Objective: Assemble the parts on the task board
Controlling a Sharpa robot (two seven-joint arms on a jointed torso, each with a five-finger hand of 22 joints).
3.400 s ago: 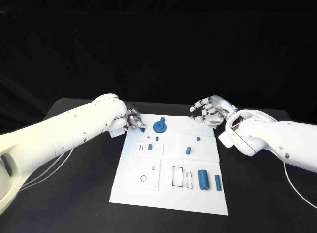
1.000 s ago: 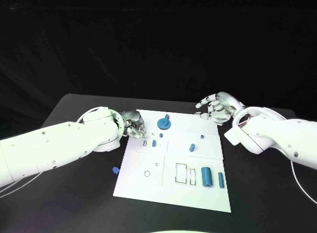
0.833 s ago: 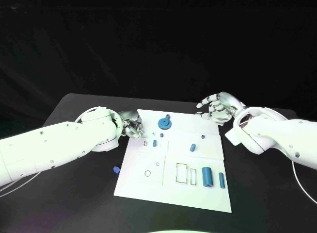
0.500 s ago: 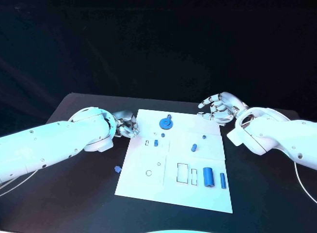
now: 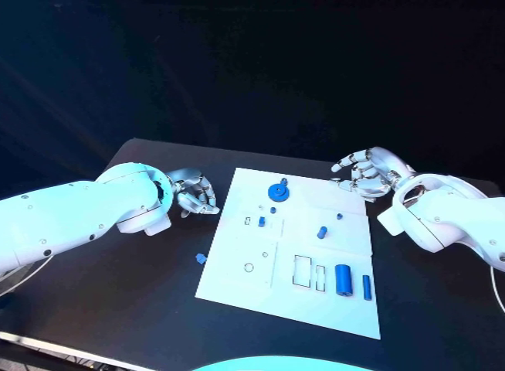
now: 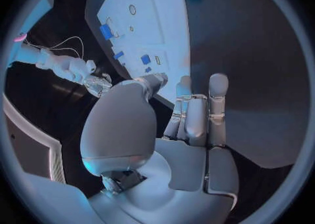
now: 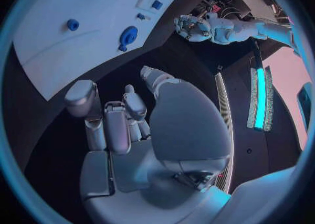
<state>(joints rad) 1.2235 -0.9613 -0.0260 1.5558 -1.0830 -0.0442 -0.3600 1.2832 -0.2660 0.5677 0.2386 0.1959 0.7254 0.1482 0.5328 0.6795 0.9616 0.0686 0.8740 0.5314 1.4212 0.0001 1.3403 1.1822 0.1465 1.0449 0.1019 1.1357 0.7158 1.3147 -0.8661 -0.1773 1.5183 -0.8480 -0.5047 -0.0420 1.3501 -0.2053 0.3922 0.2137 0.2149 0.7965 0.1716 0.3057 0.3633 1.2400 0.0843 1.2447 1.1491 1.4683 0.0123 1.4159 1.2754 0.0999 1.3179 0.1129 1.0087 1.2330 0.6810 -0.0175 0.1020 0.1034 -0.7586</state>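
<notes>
Board (image 5: pixel 320 305) mid-frame, partly assembled: gear (image 5: pixel 277 192) and pegs seated, rectangular slots still vacant. One part (image 5: pixel 201 258) lies off-board, left on table. Left hand (image 5: pixel 192 192) and right hand (image 5: pixel 366 173) both empty, fingers apart.

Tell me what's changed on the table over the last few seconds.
The left hand has pulled away from the white board's far left corner and now holds nothing. A small blue piece, seen at its fingertips earlier, now lies on the black table beside the board's left edge. The right hand and the blue pieces on the board stayed as they were.
</notes>
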